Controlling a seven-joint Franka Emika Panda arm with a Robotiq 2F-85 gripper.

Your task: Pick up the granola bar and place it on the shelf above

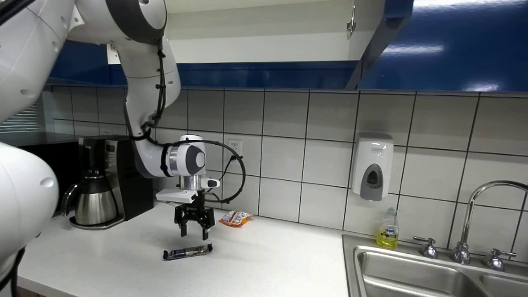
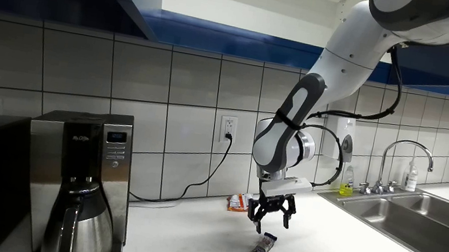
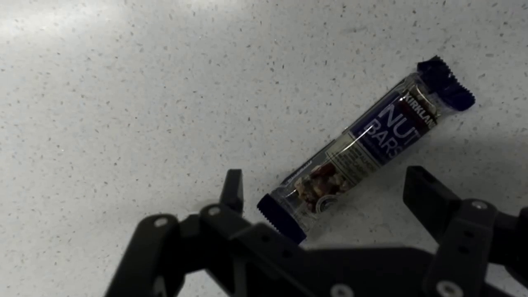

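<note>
Granola bar (image 3: 355, 150) lies flat on the white tabletop (image 1: 280, 260), printed face up; through the wrist view I can read NUT BARS on its wrapper. Both crimped ends are dark blue, and nuts show near one of them. The bar runs slantwise in that view, one end appearing between my two fingers (image 3: 427, 202) and the rest stretching out past their tips.

My end effector (image 1: 194, 237) points down with those fingers spread wide apart. In both exterior views I see a gap between the fingertips and the bar, which lies just below them.

Near the tiled wall (image 1: 284, 156), behind the end effector, lies an orange and white packet (image 1: 235, 218). At one end of my workspace stands a coffee maker (image 2: 119, 177) with a steel pot (image 2: 92, 236) on its base, and near it an outlet (image 2: 228, 125) on the wall has a black cord (image 2: 204, 181) plugged in. At the other end, a metal sink (image 1: 353, 272) is set into the tabletop. A bottle (image 1: 387, 235) of yellow dish soap stands upright on its back rim, with the faucet (image 1: 466, 225) farther along, and a white soap dispenser (image 1: 375, 159) hangs on the wall above the bottle.

Overhead, well above the bar, the cupboard (image 1: 264, 49) shows its pale inside above a glossy blue edge. My exterior cameras look up at it from below, so I can't make out the shelf itself with any certainty.
</note>
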